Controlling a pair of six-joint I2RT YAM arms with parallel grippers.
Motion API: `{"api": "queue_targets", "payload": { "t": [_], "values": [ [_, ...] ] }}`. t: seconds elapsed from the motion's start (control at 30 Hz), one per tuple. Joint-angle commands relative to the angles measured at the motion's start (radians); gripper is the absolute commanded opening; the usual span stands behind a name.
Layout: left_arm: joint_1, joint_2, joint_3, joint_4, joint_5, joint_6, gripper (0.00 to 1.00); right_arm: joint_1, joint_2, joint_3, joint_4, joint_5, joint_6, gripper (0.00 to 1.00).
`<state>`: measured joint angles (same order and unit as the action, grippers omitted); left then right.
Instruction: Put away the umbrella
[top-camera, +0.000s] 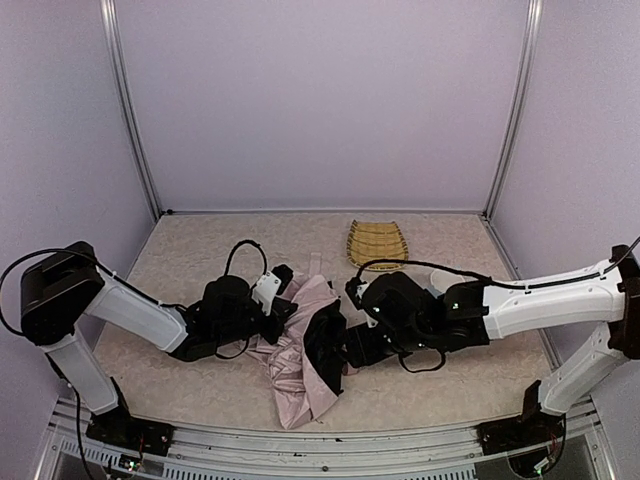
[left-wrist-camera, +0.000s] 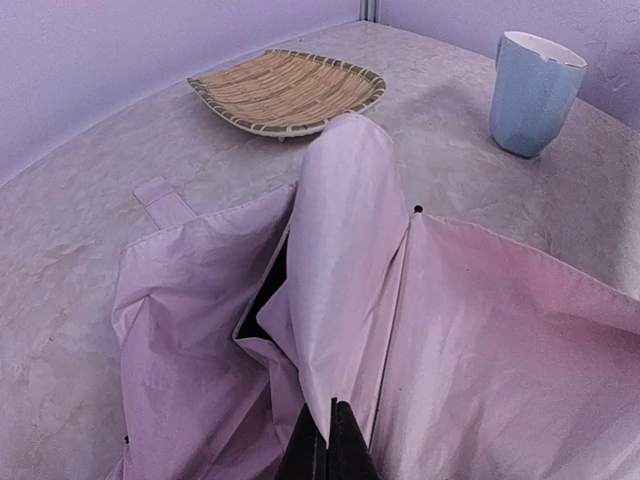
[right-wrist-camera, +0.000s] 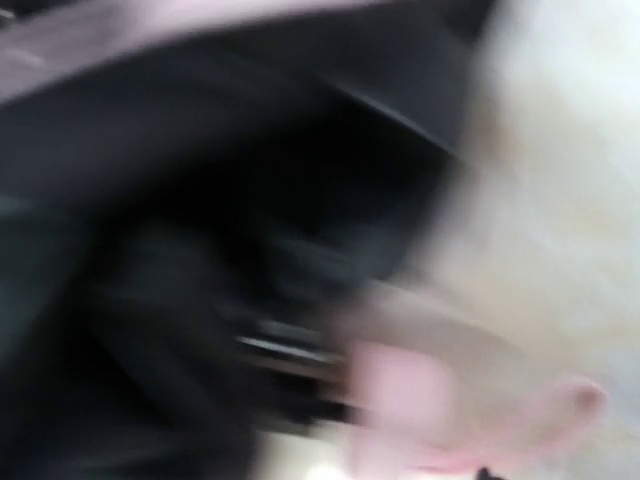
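The umbrella (top-camera: 300, 375) lies crumpled mid-table, its pale-pink fabric spread out and black lining showing. My left gripper (top-camera: 281, 311) comes in from the left and is shut on a raised fold of the pink fabric (left-wrist-camera: 345, 260); its black fingertips (left-wrist-camera: 318, 445) pinch the fold's lower edge. My right gripper (top-camera: 336, 346) reaches in from the right and sits against the black lining. The right wrist view is smeared by motion: a dark mass and a pink shape (right-wrist-camera: 400, 390) show, and the jaws cannot be made out.
A woven yellow tray (top-camera: 377, 243) (left-wrist-camera: 290, 90) sits at the back of the table. A pale-blue cup (left-wrist-camera: 533, 92) stands to the tray's right. A pink strap (left-wrist-camera: 165, 203) lies flat beside the fabric. Walls enclose the table on three sides.
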<state>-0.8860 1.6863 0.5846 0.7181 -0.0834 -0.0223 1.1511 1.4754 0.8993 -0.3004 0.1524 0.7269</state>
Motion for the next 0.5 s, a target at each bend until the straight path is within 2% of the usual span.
{"api": "queue_targets", "payload": {
  "t": [0.0,0.1,0.2,0.33,0.47],
  "values": [
    [-0.002,0.012,-0.016,-0.004,0.025,-0.011,0.00,0.133,0.022,0.164,-0.121,0.170,-0.082,0.67],
    [-0.002,0.015,-0.016,-0.003,0.025,-0.012,0.00,0.207,0.104,0.298,-0.159,0.208,-0.093,0.66],
    [-0.002,0.019,-0.018,0.000,0.034,-0.011,0.00,0.233,0.172,0.389,-0.210,0.230,-0.059,0.59],
    [-0.002,0.024,-0.021,0.002,0.025,-0.014,0.00,0.235,0.228,0.451,-0.263,0.238,-0.024,0.49],
    [-0.002,0.015,-0.029,0.007,0.024,-0.016,0.00,0.234,0.250,0.463,-0.301,0.243,0.025,0.48]
  ]
}}
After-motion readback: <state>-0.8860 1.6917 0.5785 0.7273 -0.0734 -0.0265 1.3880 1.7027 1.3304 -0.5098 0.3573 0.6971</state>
